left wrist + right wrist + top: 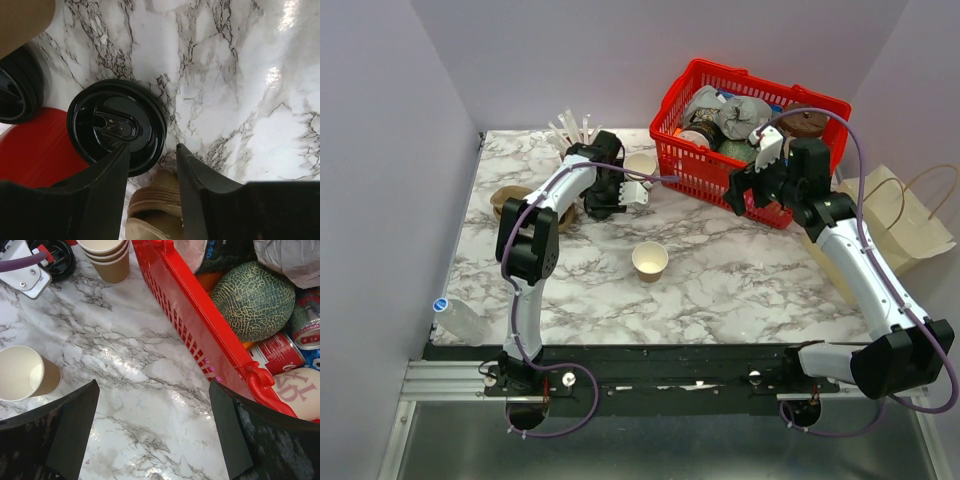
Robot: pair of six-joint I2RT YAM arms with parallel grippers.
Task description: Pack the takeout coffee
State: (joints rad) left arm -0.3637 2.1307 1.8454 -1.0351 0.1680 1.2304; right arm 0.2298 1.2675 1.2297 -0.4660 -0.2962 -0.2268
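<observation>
We saw the cup [650,260] lidless at mid-desk [740,285], seven o'clock from the basket [712,178]. The left gripper [152,148] was half-spread, empty, over a black lid [117,125]. The right gripper [154,387] was spread wide. Risk: an off-centre closure could flick the lid away.

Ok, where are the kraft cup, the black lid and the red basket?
kraft cup [650,260]: top view, open mouth.
black lid [116,124]: left wrist view, centre recess.
red basket [192,327]: right wrist view, side wall.
</observation>
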